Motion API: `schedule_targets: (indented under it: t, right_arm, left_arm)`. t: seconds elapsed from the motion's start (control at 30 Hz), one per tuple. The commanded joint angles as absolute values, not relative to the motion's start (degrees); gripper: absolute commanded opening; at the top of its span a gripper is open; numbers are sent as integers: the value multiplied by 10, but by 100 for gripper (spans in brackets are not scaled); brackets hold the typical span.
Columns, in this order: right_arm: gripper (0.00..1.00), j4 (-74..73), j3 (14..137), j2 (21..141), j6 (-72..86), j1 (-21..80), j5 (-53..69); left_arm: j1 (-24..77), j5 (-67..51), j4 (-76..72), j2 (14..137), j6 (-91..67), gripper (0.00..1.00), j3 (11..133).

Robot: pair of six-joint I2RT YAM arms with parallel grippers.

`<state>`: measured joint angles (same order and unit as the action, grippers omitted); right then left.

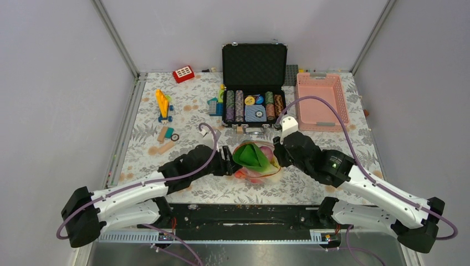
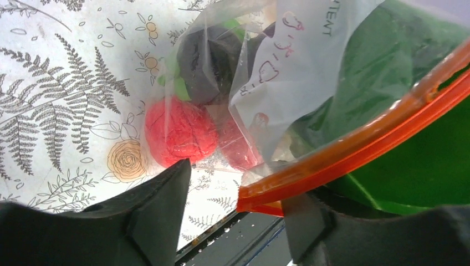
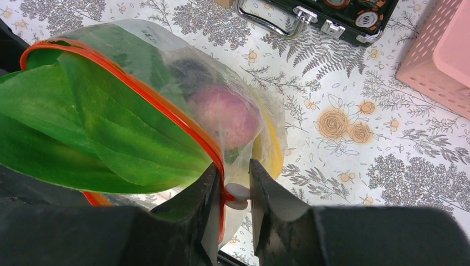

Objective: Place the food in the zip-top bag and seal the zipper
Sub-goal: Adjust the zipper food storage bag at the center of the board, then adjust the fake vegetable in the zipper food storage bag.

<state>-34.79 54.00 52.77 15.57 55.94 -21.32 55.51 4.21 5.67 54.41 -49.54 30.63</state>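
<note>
Orange-red zipper [image 3: 166, 105] ran round mouth of zip-top bag [image 1: 256, 160], mouth not yet shut. Bag sat at near middle of table [image 1: 343, 177], between both arms. Inside, food: big green leaf [image 3: 100, 127] poked out of mouth, red fruit [image 2: 178, 133] and dark ball [image 2: 208, 61] lay deeper.

At bag's right, right end effector [image 3: 234, 169] pinched narrow on zipper end by white slider [image 3: 237, 194], likely to hold bag steady. At bag's left, left end effector [image 2: 235, 185] stood partly wide, other zipper end between its fingers, not gripped. Leaf probably needed pushing in before sealing.

there is one zip-top bag [image 2: 299, 61], one pink basket [image 1: 302, 102], one open case [image 1: 254, 64] and two arms [image 1: 133, 191].
</note>
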Motion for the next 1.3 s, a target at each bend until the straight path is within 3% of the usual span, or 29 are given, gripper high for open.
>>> schedule_targets:
  t: [0.0,0.23,0.27,0.47,0.7,0.87,0.97,1.13,1.27]
  right_arm:
    - [10,-319,537,514,167,563,-210]
    - [10,-348,551,500,150,563,-244]
    - [10,-358,556,497,147,563,-259]
    - [10,-414,579,477,119,563,-401]
    - [10,-397,578,469,79,563,-391]
    - [29,-317,559,500,43,563,-247]
    - [60,-276,557,518,27,563,-193]
    - [73,-222,555,517,4,563,-149]
    - [77,-177,544,497,-19,563,-47]
  left_arm:
    - [554,44,-7,559,-485,51,344]
    - [547,112,96,571,-448,2,415]
    - [547,136,132,569,-443,0,433]
    - [547,256,313,531,-410,0,525]
    - [547,304,395,519,-391,0,590]
    - [547,236,362,559,-368,0,606]
    - [547,194,340,581,-364,0,606]
    - [547,179,335,596,-369,0,605]
    - [547,179,333,590,-372,0,602]
